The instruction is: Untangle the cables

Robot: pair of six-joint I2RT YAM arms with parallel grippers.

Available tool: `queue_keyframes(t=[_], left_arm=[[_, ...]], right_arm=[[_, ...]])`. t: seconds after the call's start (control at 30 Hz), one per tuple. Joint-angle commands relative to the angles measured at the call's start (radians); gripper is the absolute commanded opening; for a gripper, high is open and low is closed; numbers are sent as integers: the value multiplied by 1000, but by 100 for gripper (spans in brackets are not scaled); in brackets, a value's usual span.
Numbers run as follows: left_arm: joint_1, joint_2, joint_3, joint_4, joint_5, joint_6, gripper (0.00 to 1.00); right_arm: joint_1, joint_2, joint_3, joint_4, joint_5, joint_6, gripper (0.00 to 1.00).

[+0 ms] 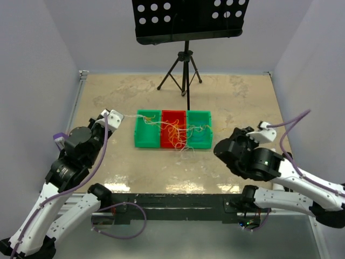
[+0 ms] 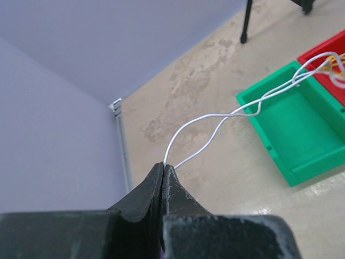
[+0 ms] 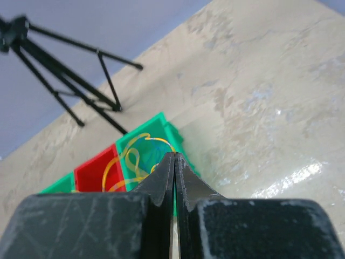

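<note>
A tangle of thin cables (image 1: 177,133), whitish, yellow-orange and pale green, lies across three joined bins: green (image 1: 142,135), red (image 1: 173,120) and green (image 1: 200,139). My left gripper (image 1: 119,119) is left of the bins and shut on a white cable (image 2: 200,123). This cable runs in a slack double strand from the fingertips (image 2: 163,166) to the green bin (image 2: 307,129). My right gripper (image 1: 229,143) is right of the bins, jaws shut on a thin yellow-orange cable (image 3: 174,155). Yellow-orange loops (image 3: 125,162) lie in the bin beyond its tip.
A black tripod (image 1: 182,69) carrying a perforated black board (image 1: 188,19) stands behind the bins. Some strands hang over the bins' front edge onto the beige table (image 1: 186,153). Grey walls close in the table on the left, right and back.
</note>
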Motion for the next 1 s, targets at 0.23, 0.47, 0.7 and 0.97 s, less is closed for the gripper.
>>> queue_keyframes(t=[0.23,0.47,0.7,0.97], left_arm=[[0,-76,-7,44,-118,135,0],[-2,-89,50,36,-34,182,0],[-3,-68,116,-108,265,167,0],[-2,-72,117,-326,641,283,0]], right_arm=[[-122,-168,125,-36,125,-126,0],[-124,-201,139,-38,137,-139,0],[-124,-230,72,417,-24,-595,0],[-124,-137,32,841,-225,-890,0]])
